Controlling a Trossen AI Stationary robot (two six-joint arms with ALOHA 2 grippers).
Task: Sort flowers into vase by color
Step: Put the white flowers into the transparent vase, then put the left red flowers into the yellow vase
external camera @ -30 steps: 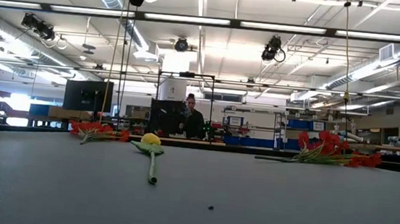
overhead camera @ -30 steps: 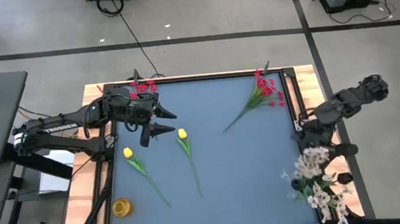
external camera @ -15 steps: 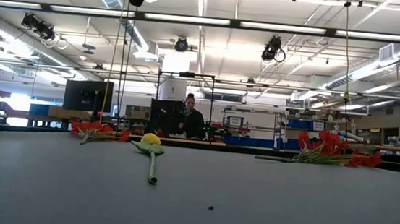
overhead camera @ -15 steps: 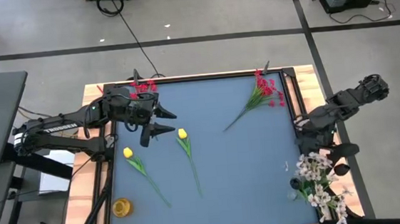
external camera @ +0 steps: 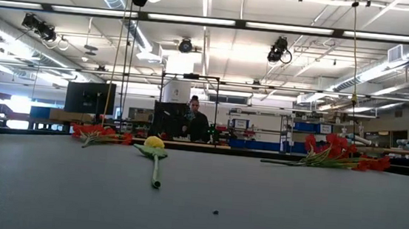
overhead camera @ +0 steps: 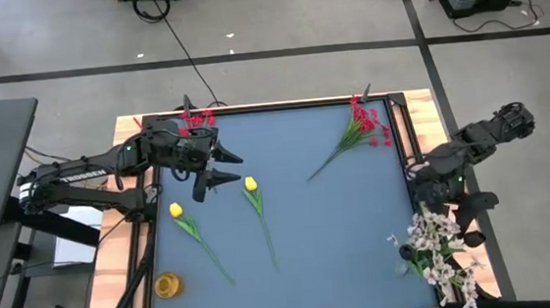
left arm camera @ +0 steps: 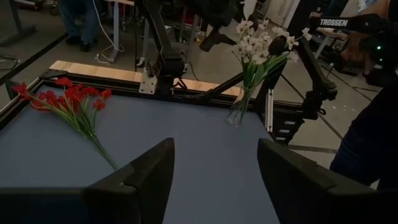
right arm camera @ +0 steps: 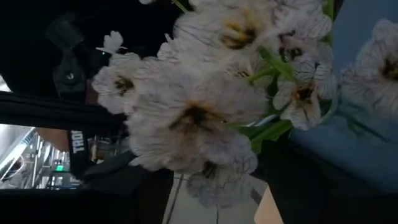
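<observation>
White sprays point(overhead camera: 438, 249) stand with their stalks in a clear vase point(left arm camera: 238, 111) at the table's near right corner. My right gripper point(overhead camera: 482, 220) hangs open over them, a finger on either side of the blooms point(left arm camera: 258, 37); I cannot tell whether it touches them. My left gripper point(overhead camera: 240, 169) is open above the far left part of the table, holding nothing. Two yellow tulips point(overhead camera: 250, 184) point(overhead camera: 176, 211) lie flat on the mat. One red bunch point(overhead camera: 361, 127) lies near the far right corner, another point(overhead camera: 197, 121) at the far left corner.
A small yellow jar point(overhead camera: 167, 283) stands near the table's near left corner. A raised dark frame point(overhead camera: 396, 125) and wooden border run around the blue mat. A person point(external camera: 193, 121) stands far behind the table. The mat's middle point(overhead camera: 329, 219) is bare.
My right gripper has shifted slightly over the white sprays, and the blooms have swayed a little in the vase.
</observation>
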